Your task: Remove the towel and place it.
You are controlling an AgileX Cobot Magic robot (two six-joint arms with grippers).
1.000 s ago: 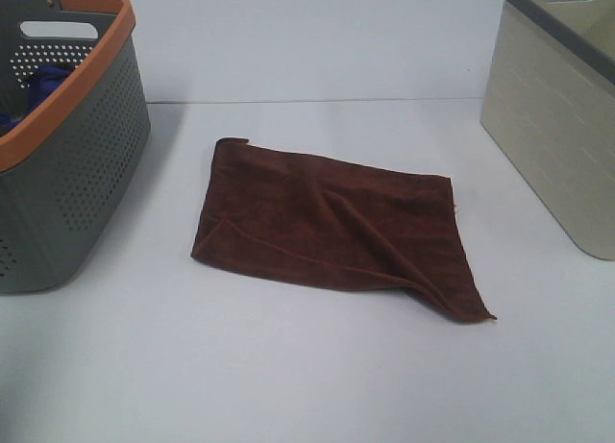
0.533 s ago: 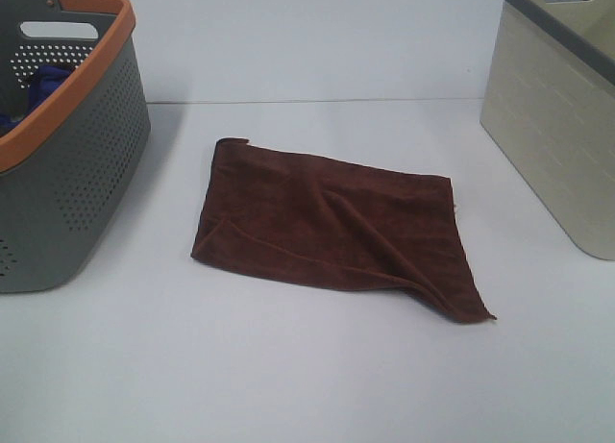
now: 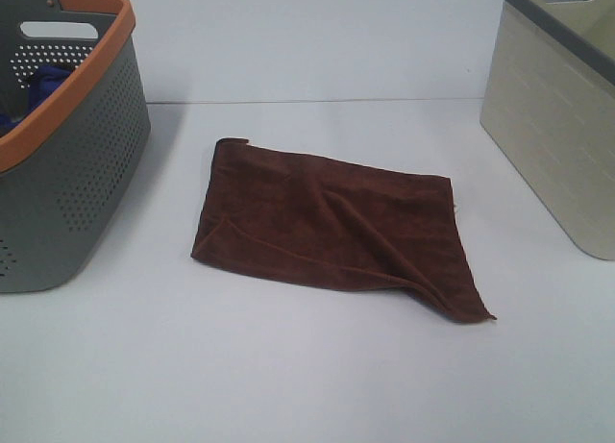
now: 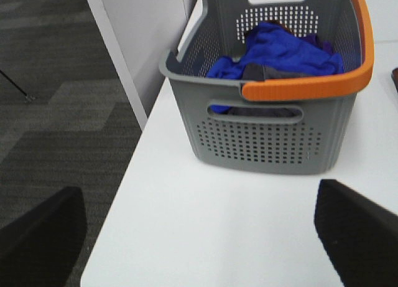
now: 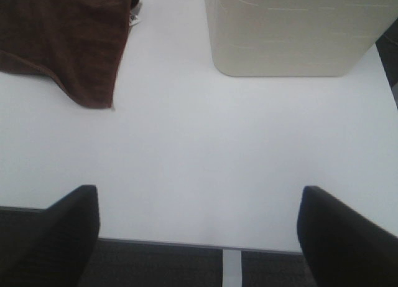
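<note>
The exterior high view looks down across the table (image 3: 288, 385) from its front. The left wrist view faces the grey basket (image 4: 273, 131) from the table's edge; the right wrist view shares the towel (image 5: 62, 38) corner

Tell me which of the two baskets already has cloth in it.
The grey basket with the orange rim, left of the towel: blue cloth lies inside. No cloth shows in the visible part of the beige basket.
</note>
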